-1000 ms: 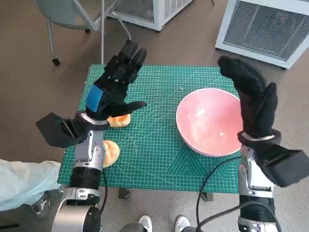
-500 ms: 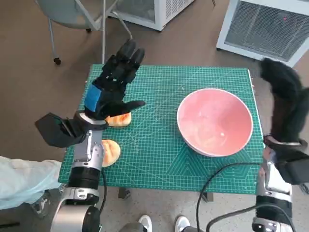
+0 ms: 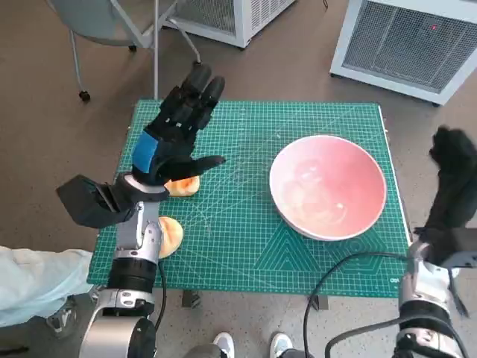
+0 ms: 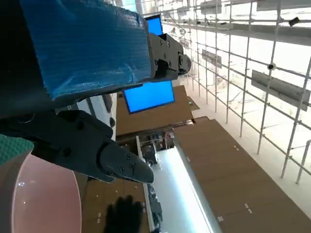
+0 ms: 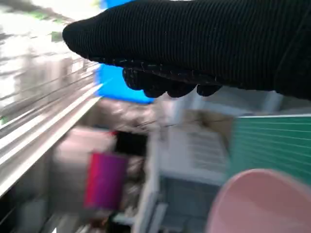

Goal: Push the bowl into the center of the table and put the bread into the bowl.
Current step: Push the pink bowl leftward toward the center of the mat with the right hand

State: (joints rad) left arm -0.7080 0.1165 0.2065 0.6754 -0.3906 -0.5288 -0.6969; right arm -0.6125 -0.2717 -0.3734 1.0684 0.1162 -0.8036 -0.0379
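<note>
A large pink bowl [image 3: 328, 186] sits on the right half of the green mat [image 3: 246, 246]; its rim also shows in the left wrist view [image 4: 34, 199] and the right wrist view [image 5: 262, 204]. Two pieces of bread lie at the mat's left: one [image 3: 183, 186] partly under my left hand, one [image 3: 171, 236] by the left edge beside my forearm. My left hand [image 3: 175, 130] hovers over the left side with fingers spread, holding nothing. My gloved right hand [image 3: 453, 179] hangs off the table's right edge, apart from the bowl, holding nothing.
A chair [image 3: 112, 22] stands beyond the table's far left corner. White grilled units [image 3: 410, 41] stand on the floor at the far right. A black cable [image 3: 335, 276] loops over the near right edge. Shoes [image 3: 250, 344] show below the near edge.
My right hand has swung from above the bowl's right rim out past the table's right edge and lower. The left hand, bowl and bread have stayed put.
</note>
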